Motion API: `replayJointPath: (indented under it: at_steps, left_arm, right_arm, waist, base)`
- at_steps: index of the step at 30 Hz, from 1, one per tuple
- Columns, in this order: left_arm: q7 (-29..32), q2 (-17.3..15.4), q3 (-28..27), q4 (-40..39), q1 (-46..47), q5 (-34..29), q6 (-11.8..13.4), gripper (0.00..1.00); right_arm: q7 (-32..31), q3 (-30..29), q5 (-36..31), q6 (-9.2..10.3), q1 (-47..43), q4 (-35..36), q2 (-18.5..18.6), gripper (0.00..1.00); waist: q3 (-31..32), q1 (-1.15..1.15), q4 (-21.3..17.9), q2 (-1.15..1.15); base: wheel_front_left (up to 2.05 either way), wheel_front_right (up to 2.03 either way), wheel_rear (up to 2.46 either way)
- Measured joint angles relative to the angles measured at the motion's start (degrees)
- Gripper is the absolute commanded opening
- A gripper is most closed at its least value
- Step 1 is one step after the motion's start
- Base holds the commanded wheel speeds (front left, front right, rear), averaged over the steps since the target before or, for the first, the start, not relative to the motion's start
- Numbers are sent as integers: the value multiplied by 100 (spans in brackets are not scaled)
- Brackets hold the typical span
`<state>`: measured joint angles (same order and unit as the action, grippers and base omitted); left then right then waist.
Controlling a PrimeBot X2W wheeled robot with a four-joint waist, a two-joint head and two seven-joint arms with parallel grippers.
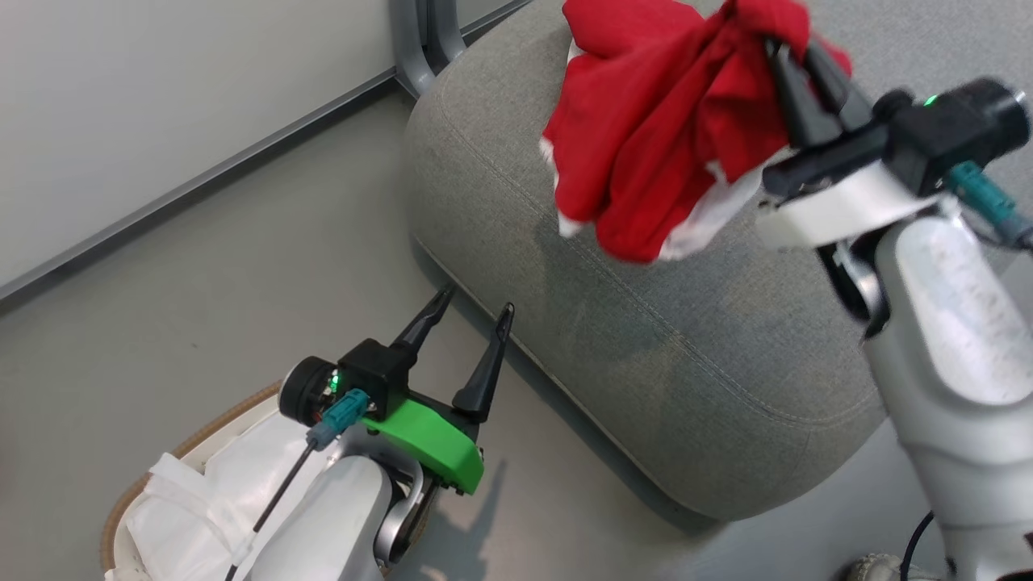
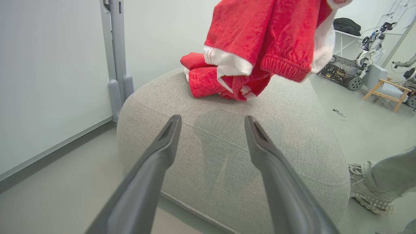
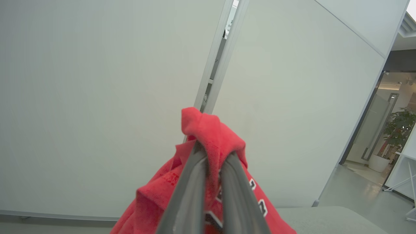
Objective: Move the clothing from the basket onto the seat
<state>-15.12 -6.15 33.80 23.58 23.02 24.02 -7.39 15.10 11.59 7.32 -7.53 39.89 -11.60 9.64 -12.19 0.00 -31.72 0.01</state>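
The clothing (image 1: 646, 129) is hanging above the seat (image 1: 662, 355), pinched in the tightly closed right jaws, while the left jaws are standing wide and empty between the basket (image 1: 121, 496) and the seat, and a careless release is risking a slide off the seat's rounded edge.

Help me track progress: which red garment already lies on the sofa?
The folded garment resting on the sofa; the other garment hangs from the right gripper.

Likely a robotics lab: a wheeled robot base (image 2: 342, 72) stands among white partition panels (image 3: 97, 97).
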Motion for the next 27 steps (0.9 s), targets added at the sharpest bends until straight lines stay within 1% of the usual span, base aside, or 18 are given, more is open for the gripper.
replayJointPath:
  at_steps: [3, 6, 8, 9, 14, 16, 22, 27]
  left_arm:
    - [0, -71, -185, -174, -14, -92, 0, 100]
    - [0, -136, -119, -282, -32, -194, 0, 100]
    - [0, -156, -36, -369, -18, -186, 0, 100]
    - [0, -178, 2, -391, 10, -186, 0, 100]
    - [0, -305, 100, -501, 214, -137, 0, 100]
    - [-1, -365, 180, -621, 341, -126, 0, 100]
    - [0, -556, 343, -802, 714, -85, 0, 100]
    - [0, -647, 392, -843, 972, -82, 0, 100]
  right_arm:
    - [1, -143, -71, 0, 813, -121, 248, 0]
    - [4, -430, -235, 0, 1483, -335, 547, 0]
    - [4, -684, -290, 0, 1817, -534, 697, 0]
    - [4, -865, -293, 0, 1935, -623, 709, 0]
    - [5, -1394, -650, 0, 2455, -1294, 1042, 0]
    - [4, -1584, -746, 0, 2562, -1556, 1103, 0]
    - [4, -2198, -1077, 0, 2476, -2214, 1076, 0]
    - [4, -2807, -1358, 0, 2140, -2605, 847, 0]
  waist:
    - [-171, 0, 12, 0]
    - [-362, 0, 48, 0]
    - [-489, 0, 101, 0]
    - [-555, 0, 140, 0]
    - [-870, 0, 362, 0]
    - [-1027, 0, 463, 0]
    - [-1490, 1, 769, 0]
    - [-1897, 1, 1043, 0]
  base:
    - [0, 0, 0]
    - [0, 0, 0]
    - [0, 0, 0]
    - [0, 0, 0]
    - [0, 0, 0]
    - [0, 0, 0]
    - [0, 0, 0]
    - [0, 0, 0]
